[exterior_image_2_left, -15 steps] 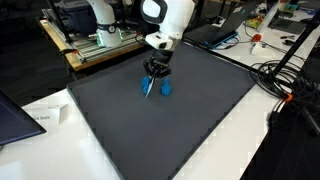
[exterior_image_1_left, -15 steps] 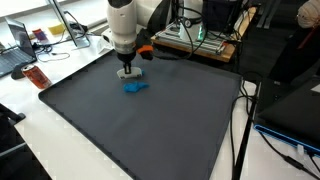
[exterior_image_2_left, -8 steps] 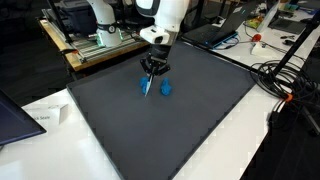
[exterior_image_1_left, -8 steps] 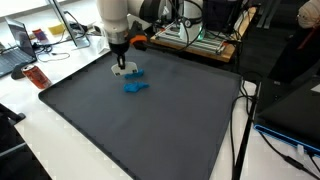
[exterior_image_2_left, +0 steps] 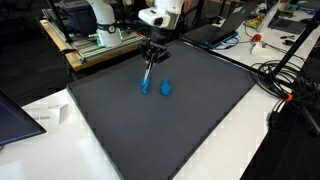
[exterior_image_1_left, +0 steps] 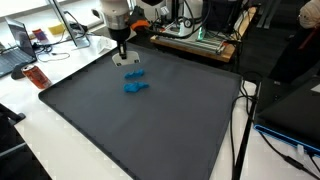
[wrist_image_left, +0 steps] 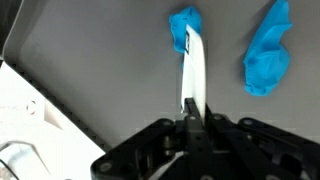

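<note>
My gripper is shut on the end of a broad, flat white piece. In both exterior views the gripper is raised over the far part of the dark grey mat. The piece hangs down from it. Its lower end is well above the mat. Two separate blue lumps lie on the mat below it.
The mat lies on a white table. A red object and a laptop are near one mat edge. Electronics, cables and a tripod leg surround the table.
My gripper has risen, lifting the flat white piece. The separate blue lumps have stayed in place.
</note>
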Motion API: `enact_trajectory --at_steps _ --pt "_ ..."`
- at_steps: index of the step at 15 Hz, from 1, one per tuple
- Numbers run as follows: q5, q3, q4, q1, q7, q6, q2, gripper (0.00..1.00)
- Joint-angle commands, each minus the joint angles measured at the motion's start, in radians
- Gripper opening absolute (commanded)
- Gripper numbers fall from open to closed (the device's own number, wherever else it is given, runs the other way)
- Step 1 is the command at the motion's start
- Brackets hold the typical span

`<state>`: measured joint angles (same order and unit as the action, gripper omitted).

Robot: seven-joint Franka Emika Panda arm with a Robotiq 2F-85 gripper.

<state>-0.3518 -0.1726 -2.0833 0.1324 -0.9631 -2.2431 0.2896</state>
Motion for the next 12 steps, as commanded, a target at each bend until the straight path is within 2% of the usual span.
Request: enact_trajectory --at_steps 1,6,12 --pt "-0.133 0.025 -0.032 0.057 -0.169 0.101 -0.07 0.01" --pt "-0.306 0.103 0.003 0.11 -0.389 0.279 -0.059 0.01" --pt "-0.348 0.183 0.115 0.114 -0.443 0.465 0.045 0.01"
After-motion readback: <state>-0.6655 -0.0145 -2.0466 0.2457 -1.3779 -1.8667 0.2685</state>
